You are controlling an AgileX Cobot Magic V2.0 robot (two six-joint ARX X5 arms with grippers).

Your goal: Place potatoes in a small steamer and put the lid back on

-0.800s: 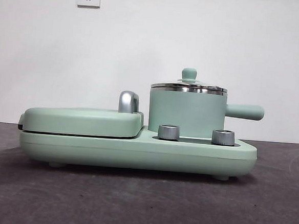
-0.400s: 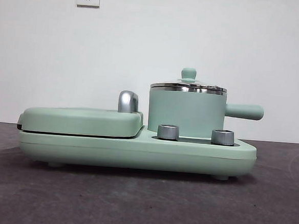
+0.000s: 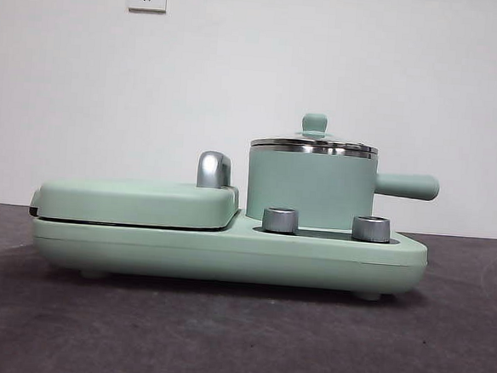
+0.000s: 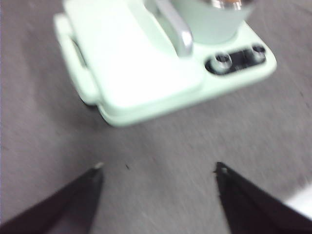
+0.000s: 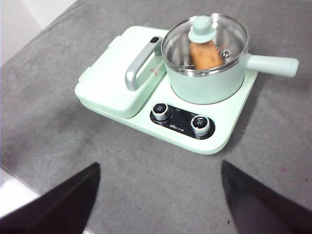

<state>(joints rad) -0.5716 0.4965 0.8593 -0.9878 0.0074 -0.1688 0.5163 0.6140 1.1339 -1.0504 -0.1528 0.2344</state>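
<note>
The small mint-green steamer (image 3: 310,186) stands on the right half of the mint-green cooker base (image 3: 227,252), its straight handle (image 3: 407,186) pointing right. The glass lid (image 3: 314,143) with its green knob (image 3: 314,123) sits on it. In the right wrist view the orange-brown potato (image 5: 204,54) lies inside the steamer (image 5: 204,83) under the lid (image 5: 205,45). My right gripper (image 5: 158,173) is open and empty, well back from the cooker. My left gripper (image 4: 158,168) is open and empty, over the grey table near the cooker's grill end. Neither gripper shows in the front view.
A flat mint-green grill cover (image 3: 136,201) with a chrome handle (image 3: 213,169) fills the cooker's left half. Two steel dials (image 3: 280,219) (image 3: 371,228) sit at the front. Grey table (image 3: 221,338) lies all around; its edge shows in the right wrist view (image 5: 9,183).
Nothing has visibly changed in the front view; the cooker, steamer and lid stand as before.
</note>
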